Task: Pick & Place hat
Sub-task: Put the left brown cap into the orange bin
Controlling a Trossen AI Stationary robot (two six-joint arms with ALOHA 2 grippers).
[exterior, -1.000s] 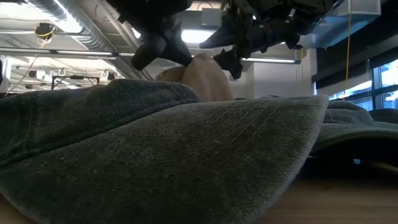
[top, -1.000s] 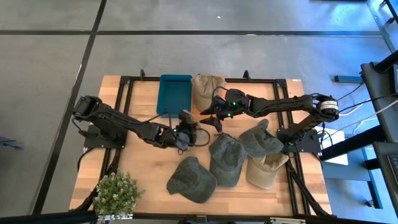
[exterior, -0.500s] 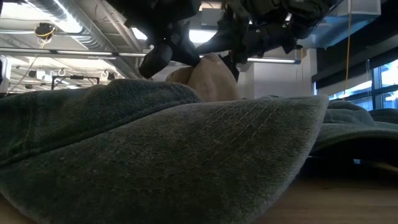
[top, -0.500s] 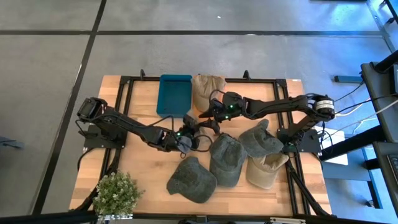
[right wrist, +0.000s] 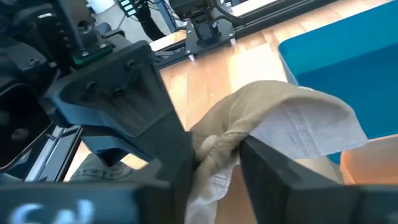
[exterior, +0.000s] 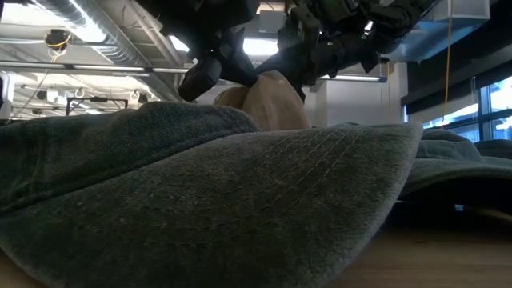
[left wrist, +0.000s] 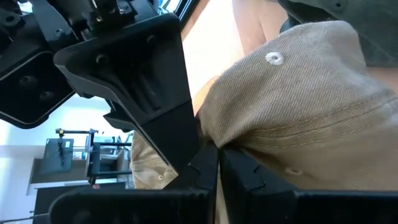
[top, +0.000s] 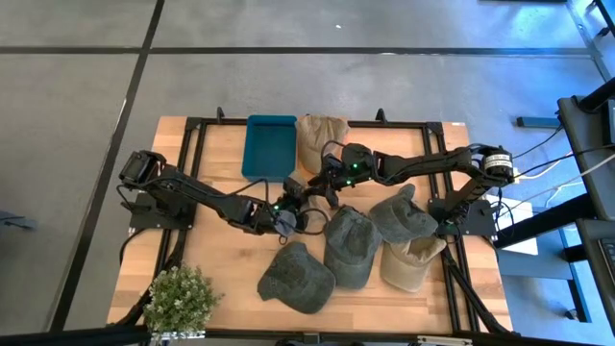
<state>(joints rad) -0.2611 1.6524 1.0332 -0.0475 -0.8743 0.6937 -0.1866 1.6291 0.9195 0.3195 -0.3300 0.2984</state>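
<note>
A tan hat sits at the far middle of the table, beside a blue tray. In the low view another tan hat's crown rises behind a grey hat's brim. Both grippers hold this other hat, in front of the first. My left gripper, reaching in from the left, is shut on it. My right gripper, reaching in from the right, is shut on the same hat. The hat they hold is up in the air, well above the table. My left gripper pinches the tan hat's lower edge between its two fingers, beside a stitched eyelet of the crown. The fingers come slanting down from the table's near left. My right gripper pinches a bunched fold of the hat's rim between its two fingers. The white inner lining is turned outward beside them. The fingers come slanting down from the table's right, close against my left gripper's fingers.
Several grey hats and another tan hat lie at the near right. A potted plant stands at the near left corner. Black frame rails run along the table's sides.
My right gripper, wide open a second ago, has sunk a little toward the tan hat and my left gripper and has shut on the hat's rim. My left gripper has stayed shut on the hat.
</note>
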